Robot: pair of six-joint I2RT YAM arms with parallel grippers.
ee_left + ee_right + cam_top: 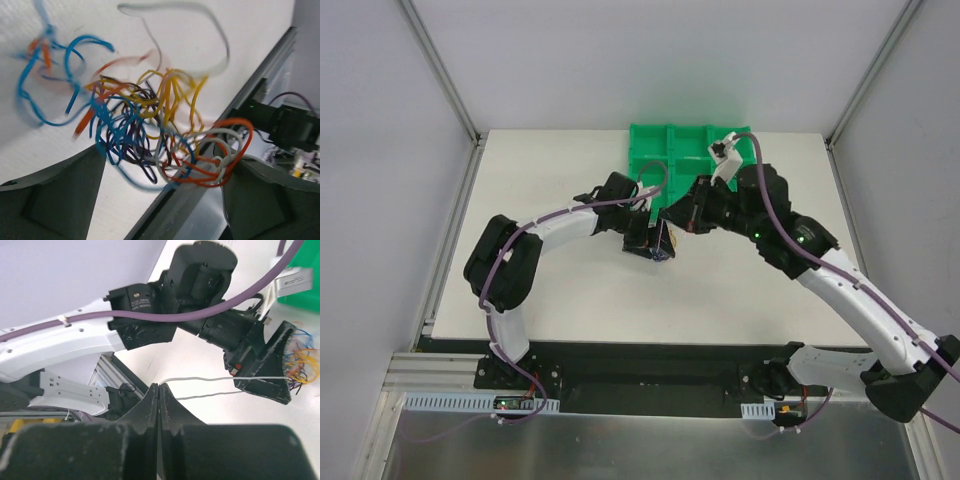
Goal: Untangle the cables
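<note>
The cables [150, 130] are a tangle of thin blue, orange, yellow, purple and pale grey wires, hanging above the white table between the fingers of my left gripper [167, 155]. Its jaws stand wide apart, and orange and grey loops lie against the right finger [260, 195]. In the top view the left gripper [658, 243] is at mid-table, beside my right gripper [686, 218]. My right gripper [159, 388] is shut on one pale grey wire [210, 378], which runs taut across to the tangle [301, 356] at the left gripper [264, 367].
A green compartment tray [650, 140] stands at the table's back edge, just behind both grippers. The metal rail [200, 185] of the table's near edge runs below the left gripper. White walls close in both sides.
</note>
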